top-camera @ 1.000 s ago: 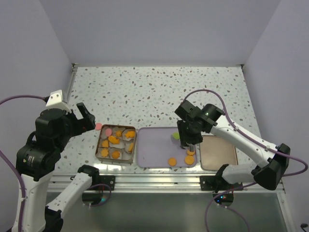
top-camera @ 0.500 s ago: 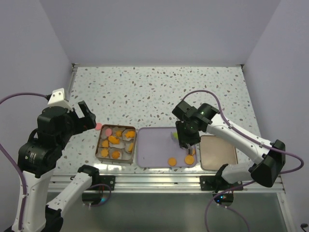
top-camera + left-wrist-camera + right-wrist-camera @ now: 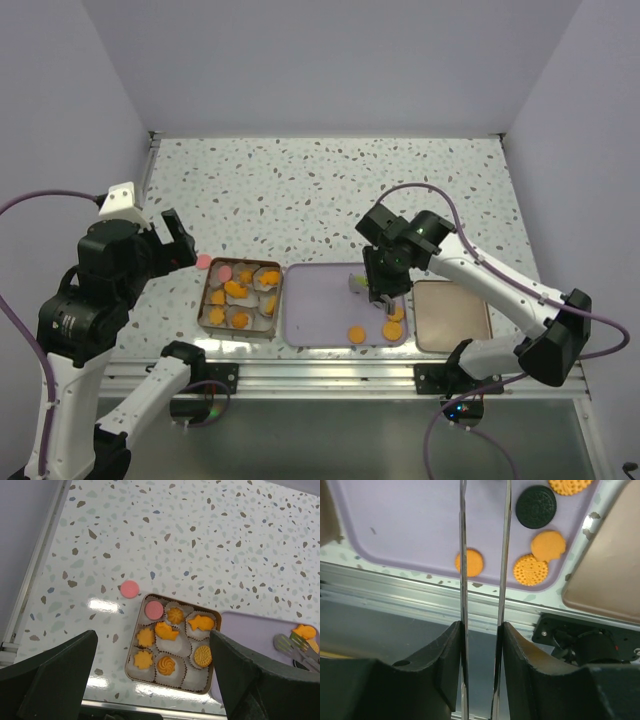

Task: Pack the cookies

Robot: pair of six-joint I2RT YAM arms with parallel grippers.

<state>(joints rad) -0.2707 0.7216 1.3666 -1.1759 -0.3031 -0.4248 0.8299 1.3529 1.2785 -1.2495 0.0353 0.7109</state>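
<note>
Mid-pick, I'd say: right gripper (image 3: 481, 626) squeezes the tweezers (image 3: 461, 555), blades slightly apart, at the green cookie (image 3: 362, 283), 1 o'clock on the tray (image 3: 320, 300). Next it needs a firm pinch, then a carry to the tin (image 3: 167, 683) at 9. Left gripper (image 3: 152, 640) hangs spread wide. Right wrist crops the tips; left wrist shows them.

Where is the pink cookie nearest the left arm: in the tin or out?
Out. The pink cookie lies flat on the speckled table, just off the tin corner, not touching its rim.
</note>
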